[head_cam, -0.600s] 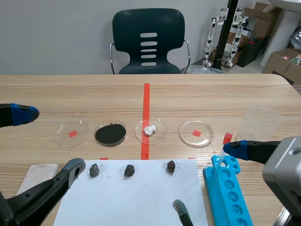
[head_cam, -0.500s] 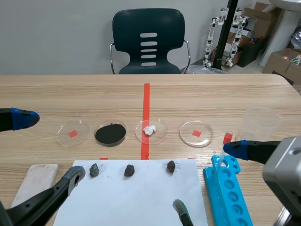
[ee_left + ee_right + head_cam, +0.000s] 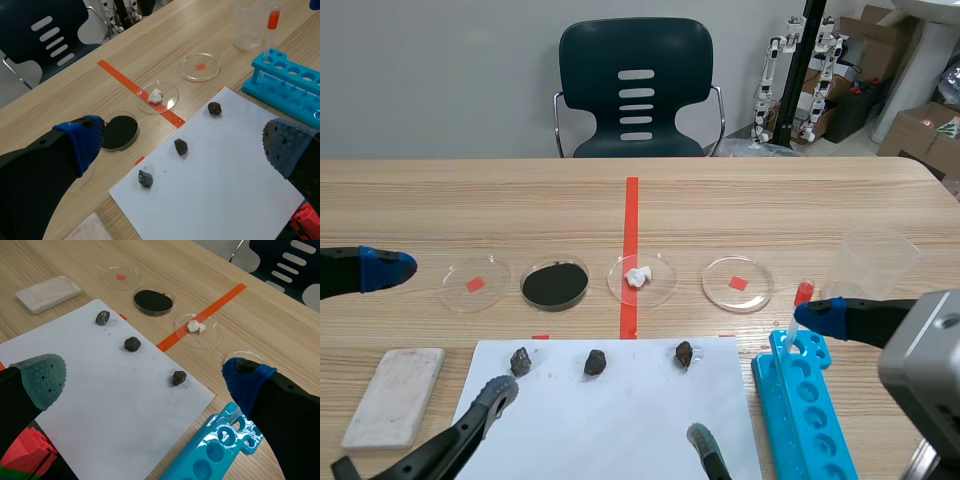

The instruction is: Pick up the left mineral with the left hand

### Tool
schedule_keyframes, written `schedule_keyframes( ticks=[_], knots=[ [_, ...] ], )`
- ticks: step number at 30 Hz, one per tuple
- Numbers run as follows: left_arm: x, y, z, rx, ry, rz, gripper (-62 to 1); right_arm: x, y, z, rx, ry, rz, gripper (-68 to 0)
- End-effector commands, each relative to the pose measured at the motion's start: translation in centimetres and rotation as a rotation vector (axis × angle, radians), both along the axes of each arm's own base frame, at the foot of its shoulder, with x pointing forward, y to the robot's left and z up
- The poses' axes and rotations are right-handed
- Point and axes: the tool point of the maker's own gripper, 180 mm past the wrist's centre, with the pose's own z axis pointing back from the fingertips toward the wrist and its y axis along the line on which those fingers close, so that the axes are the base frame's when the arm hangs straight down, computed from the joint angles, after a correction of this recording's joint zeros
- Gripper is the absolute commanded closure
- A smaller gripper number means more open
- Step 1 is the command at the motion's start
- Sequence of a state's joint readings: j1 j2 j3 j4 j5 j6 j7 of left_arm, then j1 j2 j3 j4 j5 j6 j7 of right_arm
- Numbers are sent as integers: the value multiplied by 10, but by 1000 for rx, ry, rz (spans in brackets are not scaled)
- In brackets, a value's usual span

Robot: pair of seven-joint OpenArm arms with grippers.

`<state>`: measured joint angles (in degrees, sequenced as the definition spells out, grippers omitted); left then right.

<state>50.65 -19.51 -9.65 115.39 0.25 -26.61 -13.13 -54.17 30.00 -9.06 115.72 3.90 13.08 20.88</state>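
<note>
Left tool (image 3: 440, 332) wide open w/ nothing held; left mineral (image 3: 520, 361) sits lower left of frame on the white sheet's (image 3: 620, 425) far edge, so I'd ctr over it, drop straight, close slow.

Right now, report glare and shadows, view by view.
Left wrist view: a glint on the petri dish with the white lump; the left mineral casts a faint shadow on the paper. Right wrist view: faint shadows, strong glare on the blue test tube rack. Scene view: even light.
</note>
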Motion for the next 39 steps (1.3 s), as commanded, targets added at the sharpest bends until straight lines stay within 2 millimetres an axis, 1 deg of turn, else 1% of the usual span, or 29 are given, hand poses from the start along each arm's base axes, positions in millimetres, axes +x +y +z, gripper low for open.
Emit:
schedule_keyframes(
  ticks=[1, 9, 11, 15, 19, 24, 25, 26, 30, 32, 34, 37, 39],
  knots=[
    [-1, -2, 4, -16, -5, -1, -623, 3, 2, 10, 23, -29, -2, -679],
    [2, 0, 1, -1, 9, 8, -623, 3, 2, 10, 23, -29, -2, -679],
    [6, 3, -2, -6, 38, 31, -623, 3, 2, 10, 23, -29, -2, -679],
    [17, 11, -12, -39, 149, 90, -623, 3, 2, 10, 23, -29, -2, -679],
    [30, 14, -29, -78, 268, 124, -623, 3, 2, 10, 23, -29, -2, -679],
    [53, 17, -52, -130, 412, 202, -623, 3, 2, 10, 23, -29, -2, -679],
    [63, 17, -45, -133, 383, 201, -623, 3, 2, 10, 23, -29, -2, -679],
    [63, 19, -68, -99, 475, 227, -623, 3, 2, 10, 23, -29, -2, -679],
    [84, 34, -90, -48, 584, 363, -623, 3, 2, 10, 23, -29, -2, -679],
    [90, 41, -100, -21, 650, 428, -623, 3, 2, 10, 23, -29, -2, -679],
    [93, 42, -105, 6, 693, 450, -623, 3, 2, 10, 23, -29, -2, -679],
    [96, 39, -106, 16, 719, 460, -623, 3, 2, 10, 23, -29, -2, -679],
    [97, 42, -108, 7, 734, 497, -623, 3, 2, 10, 23, -29, -2, -679]
  ],
)
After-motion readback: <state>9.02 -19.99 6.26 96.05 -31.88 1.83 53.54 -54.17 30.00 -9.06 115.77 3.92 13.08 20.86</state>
